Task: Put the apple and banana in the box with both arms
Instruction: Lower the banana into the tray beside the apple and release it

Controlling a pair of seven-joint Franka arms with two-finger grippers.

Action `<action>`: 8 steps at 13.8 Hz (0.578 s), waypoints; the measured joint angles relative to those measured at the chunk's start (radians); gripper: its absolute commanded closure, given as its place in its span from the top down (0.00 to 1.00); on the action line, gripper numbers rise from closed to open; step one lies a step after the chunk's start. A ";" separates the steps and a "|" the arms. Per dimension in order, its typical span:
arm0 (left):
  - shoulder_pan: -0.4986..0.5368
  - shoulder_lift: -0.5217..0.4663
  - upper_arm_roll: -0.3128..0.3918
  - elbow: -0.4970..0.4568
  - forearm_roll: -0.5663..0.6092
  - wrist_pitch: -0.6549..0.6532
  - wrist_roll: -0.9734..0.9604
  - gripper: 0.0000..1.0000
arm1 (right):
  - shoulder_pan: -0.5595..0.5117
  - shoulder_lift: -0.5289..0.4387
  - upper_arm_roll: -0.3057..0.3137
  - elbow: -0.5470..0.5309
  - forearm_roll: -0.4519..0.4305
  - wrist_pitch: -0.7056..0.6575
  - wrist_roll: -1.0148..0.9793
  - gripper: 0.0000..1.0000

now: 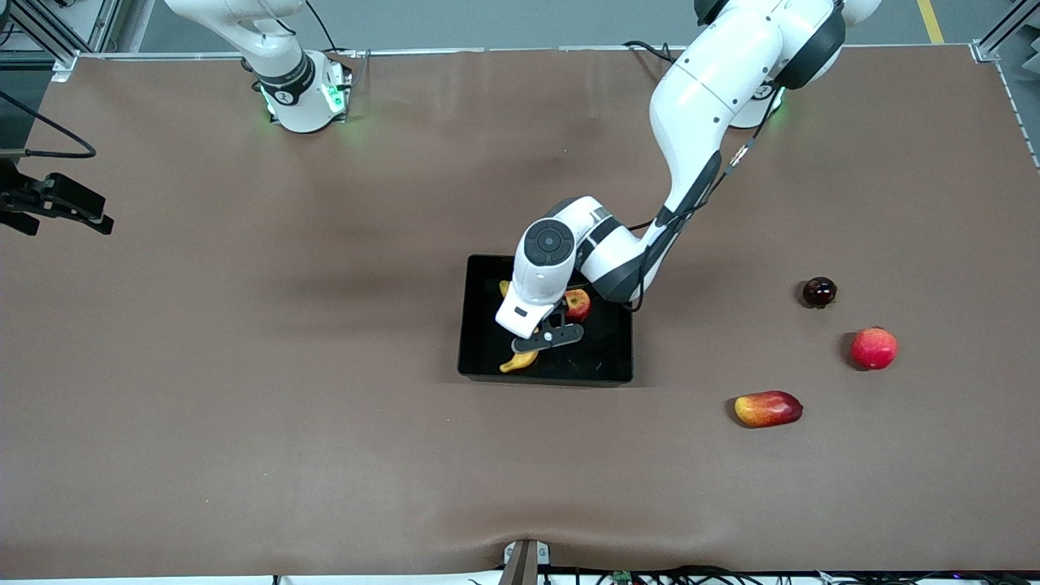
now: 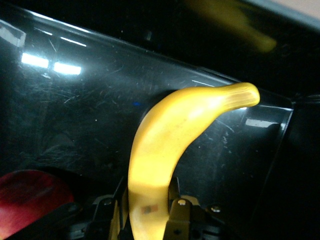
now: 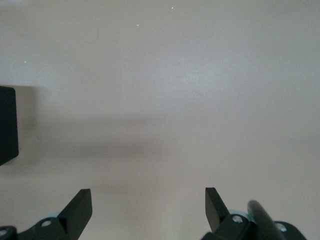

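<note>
**Banana down in the box, left pincer clamped on it**

Mango sits lowest in the frame, spare on the table. Centre frame, the left pincer is low inside the box, shut on the banana, whose long axis runs out from the jaws toward the lower edge of the frame. Beside it in the box lies the apple. At the far left edge, the right pincer waits over bare table, jaws wide and empty. Letting go looks next.
</note>
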State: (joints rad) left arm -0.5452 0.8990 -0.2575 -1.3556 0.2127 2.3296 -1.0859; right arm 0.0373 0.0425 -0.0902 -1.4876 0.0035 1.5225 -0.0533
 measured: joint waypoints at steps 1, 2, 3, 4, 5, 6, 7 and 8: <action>0.000 0.001 0.001 0.001 0.000 0.003 0.000 1.00 | 0.000 0.000 0.000 0.000 0.000 0.000 0.000 1.00; 0.000 0.000 0.002 0.008 0.003 0.005 0.000 1.00 | 0.000 0.000 0.000 0.000 0.000 0.000 0.000 1.00; 0.000 -0.004 0.004 0.020 0.010 0.006 0.000 1.00 | 0.000 0.001 0.000 0.000 -0.001 0.000 0.000 1.00; 0.003 -0.015 0.007 0.033 0.018 0.004 0.001 1.00 | 0.000 0.003 0.000 0.000 -0.001 0.001 0.000 1.00; 0.009 -0.037 0.011 0.046 0.024 -0.012 0.002 1.00 | 0.000 0.004 0.000 0.001 -0.001 0.001 0.000 1.00; 0.019 -0.070 0.019 0.055 0.028 -0.049 0.008 1.00 | 0.000 0.005 0.000 0.001 -0.001 0.002 0.000 1.00; 0.038 -0.112 0.026 0.062 0.030 -0.093 0.024 1.00 | 0.000 0.006 0.000 0.002 -0.001 0.002 0.000 1.00; 0.067 -0.158 0.029 0.066 0.030 -0.125 0.048 1.00 | 0.000 0.006 0.000 0.002 -0.001 0.002 0.000 1.00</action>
State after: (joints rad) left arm -0.4779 0.7406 -0.2290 -1.2894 0.2426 2.2043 -1.0383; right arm 0.0373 0.0484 -0.0902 -1.4858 0.0020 1.5243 -0.0533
